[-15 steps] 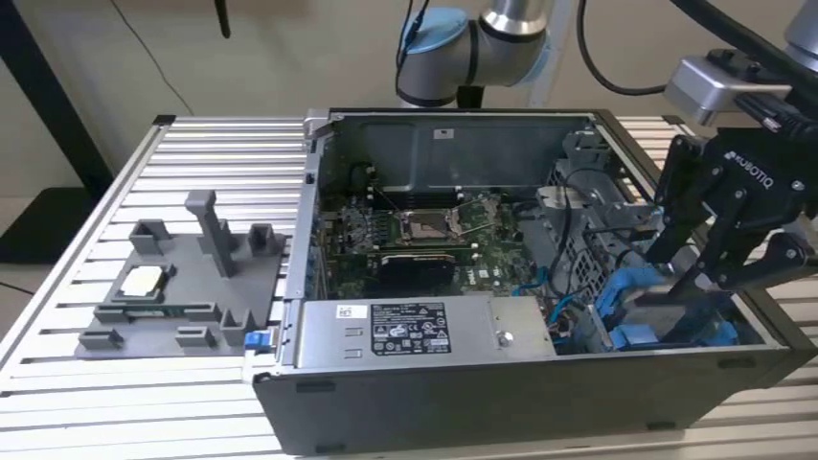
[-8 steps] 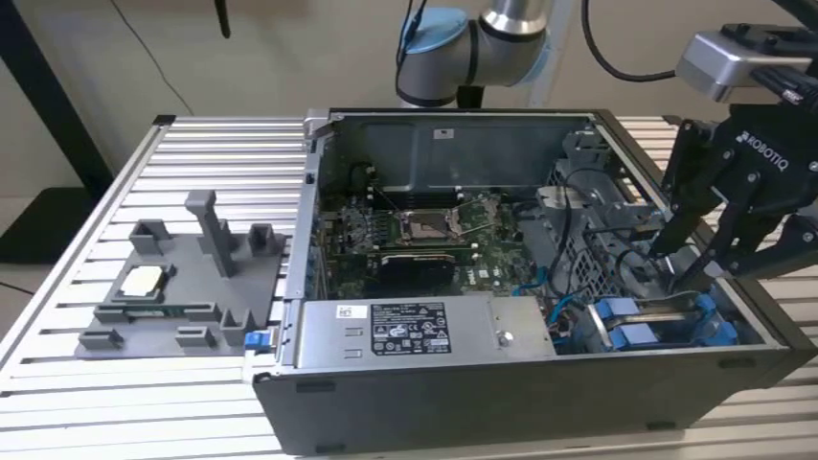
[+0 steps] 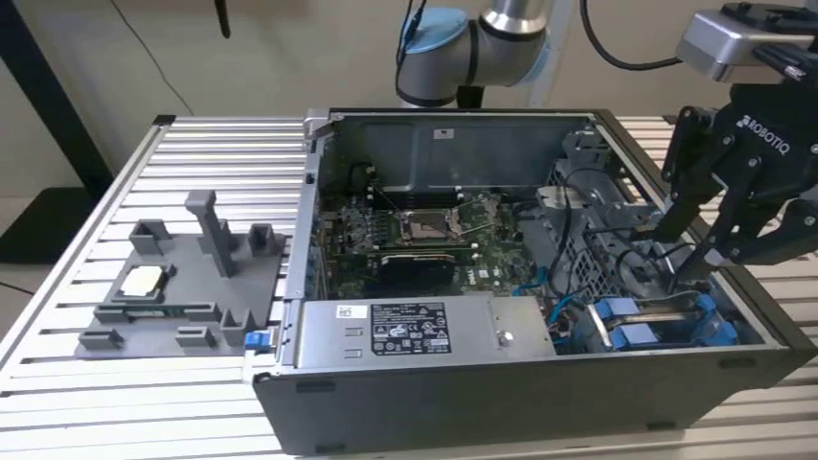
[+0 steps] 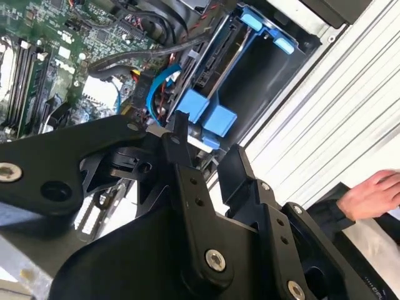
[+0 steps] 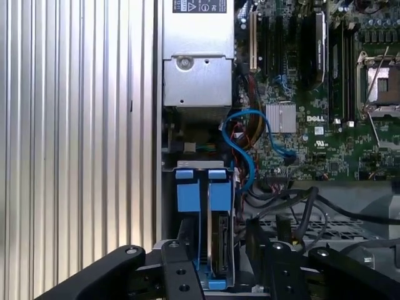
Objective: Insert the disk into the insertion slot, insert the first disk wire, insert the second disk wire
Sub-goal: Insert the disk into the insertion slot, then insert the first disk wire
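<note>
Over the case's front corner | gripper (image 3: 691,261) fingers spread, holding nothing, just above the disk (image 5: 203,194) | disk stands in its bay beside the grey power box (image 5: 197,75) | risk: a finger snagging the blue cable (image 5: 244,156) looped alongside | case wall (image 3: 537,407) hugs one side; free room only upward.

disk (image 3: 629,335) | silver-grey drive in blue carrier | standing on edge | in computer case's drive bay

A slatted aluminium table (image 3: 205,153) stands before a plain beige wall (image 3: 282,48), with perhaps a dark stand (image 3: 57,110) beside it
</note>
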Motion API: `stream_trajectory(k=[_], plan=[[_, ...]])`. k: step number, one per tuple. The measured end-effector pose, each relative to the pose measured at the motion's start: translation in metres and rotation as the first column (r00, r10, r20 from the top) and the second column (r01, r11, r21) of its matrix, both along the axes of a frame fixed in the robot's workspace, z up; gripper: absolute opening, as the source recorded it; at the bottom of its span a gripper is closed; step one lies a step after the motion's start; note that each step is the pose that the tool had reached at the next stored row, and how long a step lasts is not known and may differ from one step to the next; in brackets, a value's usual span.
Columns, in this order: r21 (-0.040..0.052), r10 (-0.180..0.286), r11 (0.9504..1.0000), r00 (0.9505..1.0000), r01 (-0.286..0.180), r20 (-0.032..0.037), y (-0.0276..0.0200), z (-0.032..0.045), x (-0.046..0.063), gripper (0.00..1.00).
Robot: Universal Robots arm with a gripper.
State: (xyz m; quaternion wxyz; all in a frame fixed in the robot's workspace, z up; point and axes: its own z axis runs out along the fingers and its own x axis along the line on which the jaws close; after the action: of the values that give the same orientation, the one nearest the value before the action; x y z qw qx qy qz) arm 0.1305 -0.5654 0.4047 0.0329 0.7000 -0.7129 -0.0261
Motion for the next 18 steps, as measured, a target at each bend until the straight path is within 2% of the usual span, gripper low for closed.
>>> stream_trajectory(k=[4, 5, 7, 9, 10, 12, 14, 18], plan=[[0.0016, 0.0, 1.0, 1.0, 0.0, 0.0033, 0.0088, 0.0, -0.004, 0.47], [0.0084, 0.0, 1.0, 1.0, 0.0, 0.0057, 0.0094, 0.0, -0.004, 0.47], [0.0292, 0.0, 0.9996, 0.9999, 0.0, 0.0122, 0.0104, -0.0004, -0.004, 0.47], [0.0416, 0.0, 0.9991, 0.9998, 0.0, 0.0189, 0.0113, -0.001, -0.004, 0.47], [0.0447, 0.0, 0.999, 0.9997, -0.001, 0.0225, 0.0117, -0.0018, -0.004, 0.47], [0.0449, 0.0, 0.999, 0.9995, -0.001, 0.031, 0.0133, -0.0033, -0.004, 0.47], [0.0449, 0.0, 0.999, 0.9992, -0.002, 0.0392, 0.0171, -0.0048, -0.004, 0.47], [0.045, 0.0, 0.999, 0.9988, -0.002, 0.049, 0.0246, -0.0079, -0.004, 0.47]])
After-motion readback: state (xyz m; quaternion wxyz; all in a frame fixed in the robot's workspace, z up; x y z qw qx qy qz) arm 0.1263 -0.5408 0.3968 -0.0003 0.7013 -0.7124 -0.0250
